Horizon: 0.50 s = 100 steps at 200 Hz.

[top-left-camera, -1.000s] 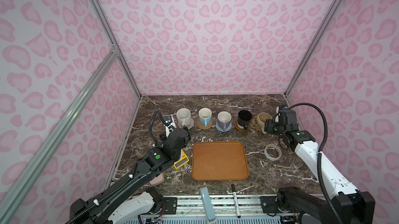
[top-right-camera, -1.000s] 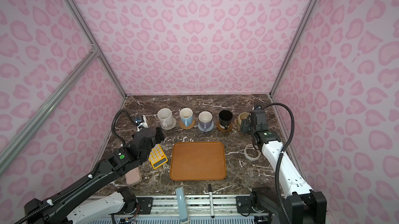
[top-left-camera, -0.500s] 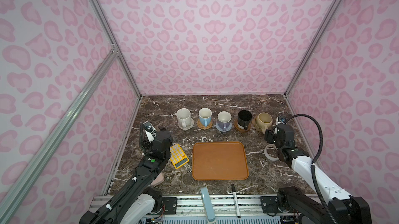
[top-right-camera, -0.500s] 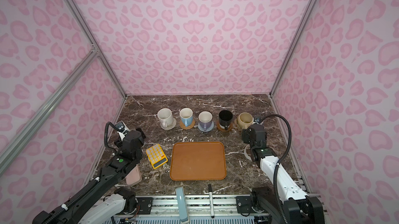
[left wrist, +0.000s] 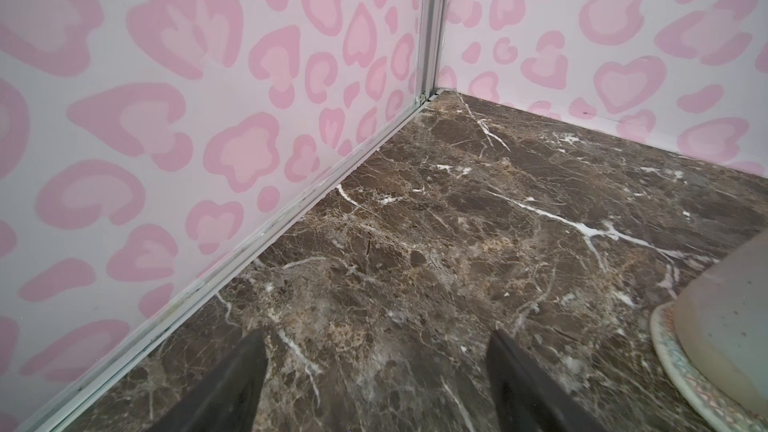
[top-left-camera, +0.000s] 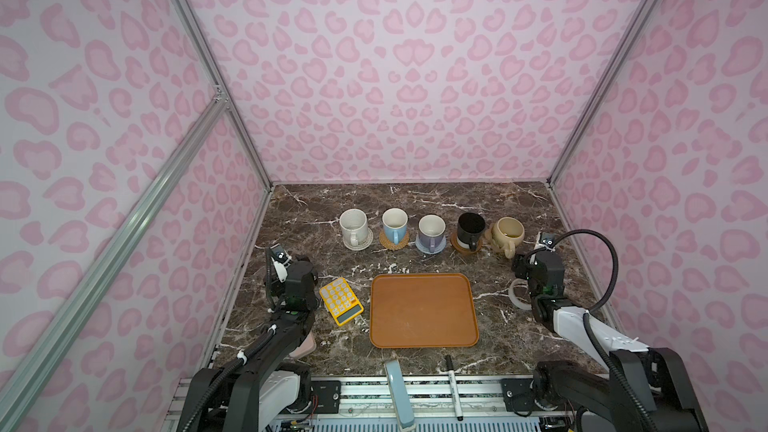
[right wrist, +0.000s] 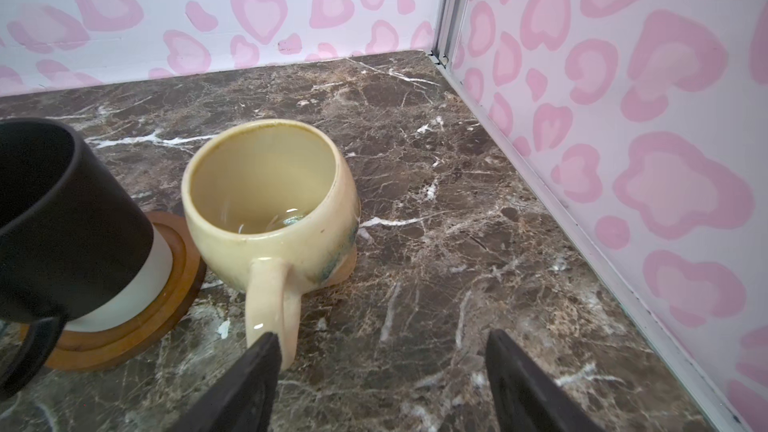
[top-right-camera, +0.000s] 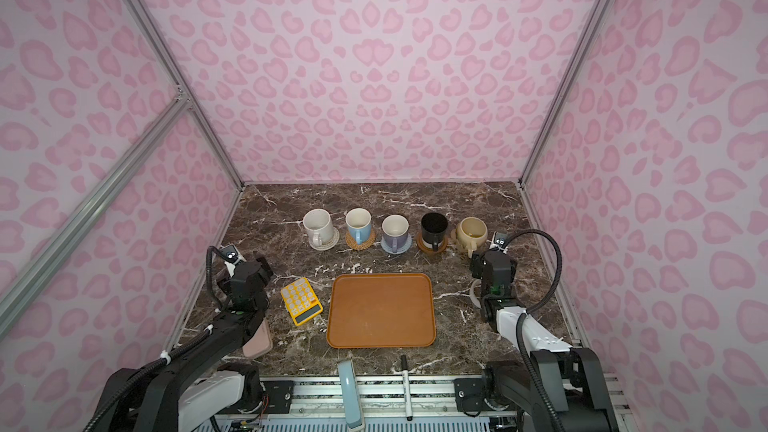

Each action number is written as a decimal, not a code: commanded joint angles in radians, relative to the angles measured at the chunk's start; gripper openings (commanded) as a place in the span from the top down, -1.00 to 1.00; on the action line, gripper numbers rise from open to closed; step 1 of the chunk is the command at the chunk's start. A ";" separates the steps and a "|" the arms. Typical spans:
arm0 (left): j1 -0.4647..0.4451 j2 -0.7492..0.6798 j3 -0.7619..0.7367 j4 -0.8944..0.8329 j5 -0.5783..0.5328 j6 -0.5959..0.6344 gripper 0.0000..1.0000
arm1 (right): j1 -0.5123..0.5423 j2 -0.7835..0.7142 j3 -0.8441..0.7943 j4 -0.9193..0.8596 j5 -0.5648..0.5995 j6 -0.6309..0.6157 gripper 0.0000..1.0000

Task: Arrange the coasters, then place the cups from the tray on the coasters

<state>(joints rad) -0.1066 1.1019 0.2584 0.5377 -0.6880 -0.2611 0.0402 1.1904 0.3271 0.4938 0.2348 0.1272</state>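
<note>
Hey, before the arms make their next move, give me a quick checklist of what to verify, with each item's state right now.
1. Tray free of cups: ok.
2. White cup, blue cup, lavender cup, black cup upright on coasters: ok.
3. Cream cup upright on paw coaster: ok.
4. Left end effector open, empty: ok.
5. Right end effector open, empty: ok.
6. Right end effector clear of cream cup's handle: cannot tell.

We see pink heart-spotted walls (top-left-camera: pixel 411 76) on three sides, silver posts (top-left-camera: pixel 211 72) at the corners, a brown marble bench (top-left-camera: pixel 415 201).
</note>
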 commanded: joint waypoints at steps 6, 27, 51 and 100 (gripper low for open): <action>0.034 0.073 -0.043 0.290 0.104 0.026 -0.70 | -0.008 0.069 -0.033 0.228 0.000 -0.010 -0.58; 0.049 0.137 -0.020 0.353 0.160 0.075 -0.70 | -0.013 0.107 -0.040 0.298 -0.008 -0.006 -0.58; 0.064 0.250 -0.002 0.455 0.190 0.100 -0.72 | -0.035 0.143 -0.018 0.315 -0.046 -0.021 -0.59; 0.090 0.361 0.031 0.517 0.387 0.155 -0.96 | -0.094 0.266 -0.044 0.500 -0.187 -0.042 -0.60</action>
<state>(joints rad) -0.0208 1.4048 0.2970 0.9062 -0.4042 -0.1493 -0.0353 1.3941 0.3031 0.8364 0.1474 0.1097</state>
